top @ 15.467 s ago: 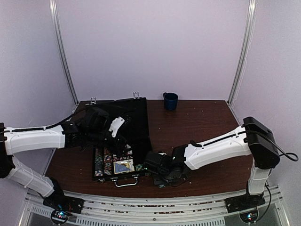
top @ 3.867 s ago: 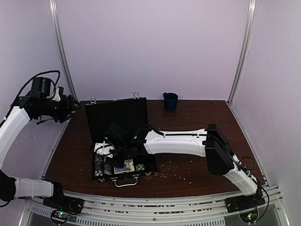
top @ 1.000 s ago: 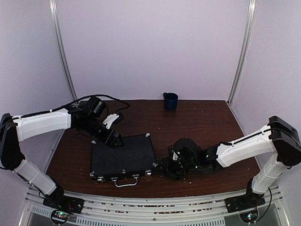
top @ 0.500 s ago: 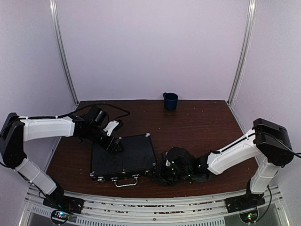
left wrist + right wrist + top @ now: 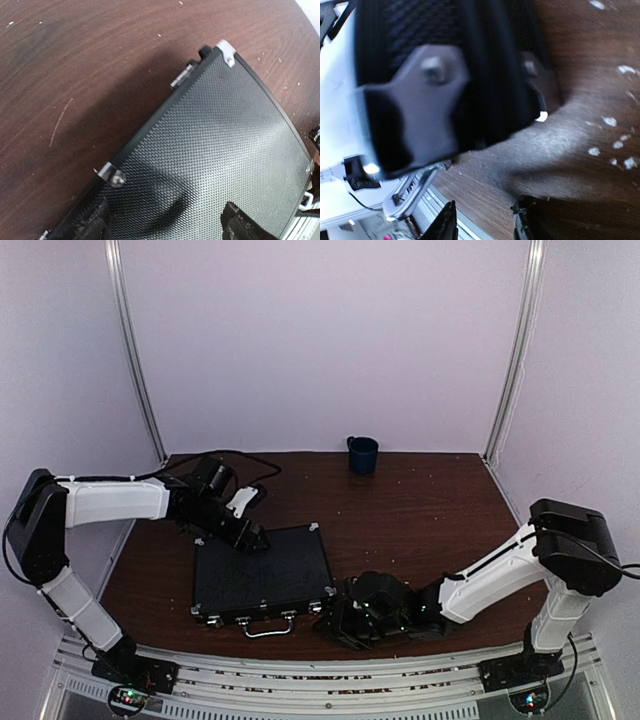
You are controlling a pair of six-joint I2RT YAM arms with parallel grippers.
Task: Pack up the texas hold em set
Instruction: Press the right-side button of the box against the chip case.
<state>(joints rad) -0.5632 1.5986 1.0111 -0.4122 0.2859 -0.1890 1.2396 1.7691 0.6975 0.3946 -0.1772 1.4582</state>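
The left gripper [image 5: 167,227] hangs released, its two dark fingers [image 5: 95,225] spread wide above the textured black lid with nothing between them. It sits over the far left part of the case [image 5: 265,575], near the back edge, where the left wrist view shows a silver corner cap [image 5: 226,50], a small hinge [image 5: 182,77] on the rear rim and a second silver fitting [image 5: 112,172] closer to the fingers. The right gripper [image 5: 484,222] is low on the desk [image 5: 420,510] just beside the front right corner of the case. Its fingertips [image 5: 446,225] stand partly apart, with only bare wood showing in the gap, so it grasps nothing. Right in front of that wrist camera looms the case's silver corner plate [image 5: 415,100] with its rivet. Below it is a shiny metal part [image 5: 412,187] too blurred to name. Whether the fingers touch the case cannot be told from these views. The case lies flat with its lid down, on the left half of the desk towards the near edge, and its silver handle [image 5: 265,628] faces the arms' bases. A latch [image 5: 240,618] sits on the front rim to the left of the handle. Pale specks [image 5: 607,120] are scattered over the brown wood near the right gripper. A dark blue mug [image 5: 363,454] stands upright at the far edge of the desk, well apart from the case and from both arms.
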